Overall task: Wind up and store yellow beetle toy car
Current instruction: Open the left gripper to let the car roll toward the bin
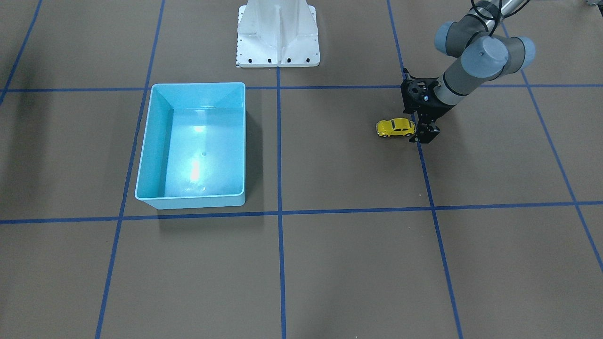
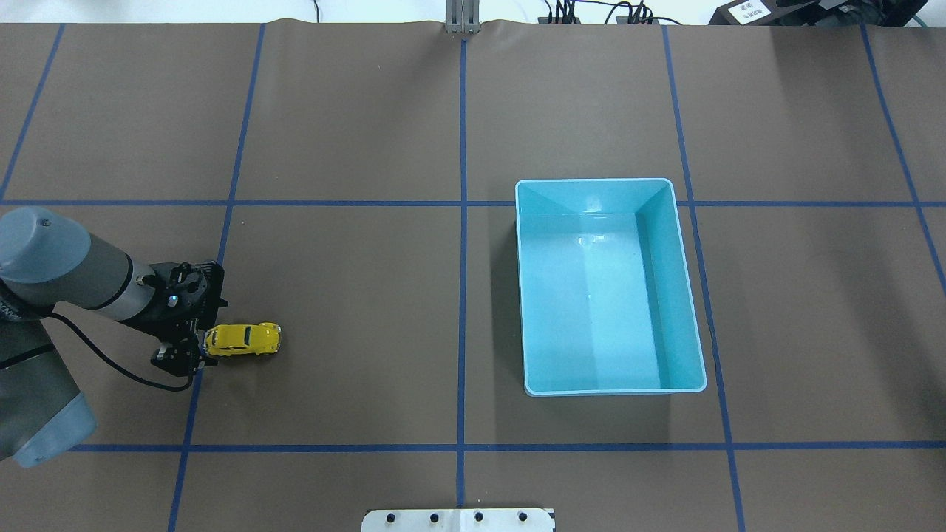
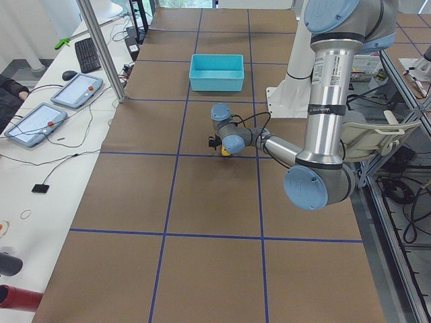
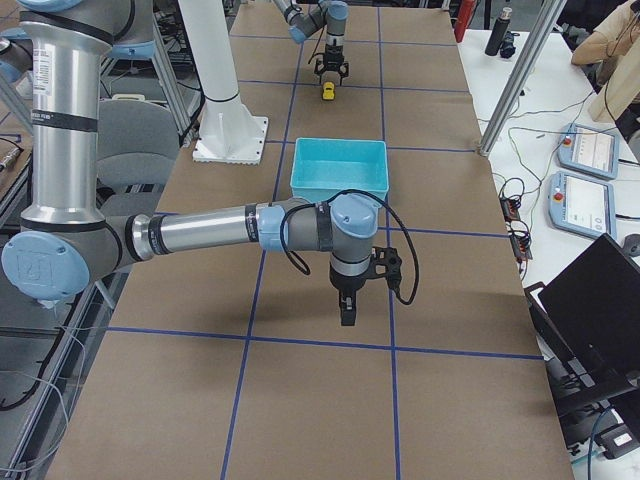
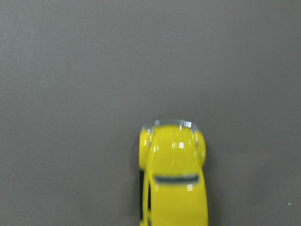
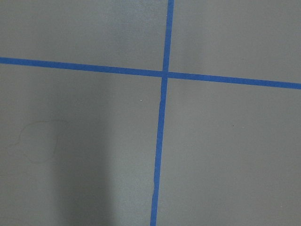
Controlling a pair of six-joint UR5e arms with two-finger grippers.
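Angling down, left hand point(image 1: 420, 134) sits beside the yellow beetle toy car point(image 1: 395, 127).

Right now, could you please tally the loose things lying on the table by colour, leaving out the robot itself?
Yellow: 1, the beetle toy car
Light blue: 1, the open plastic bin
Total: 2
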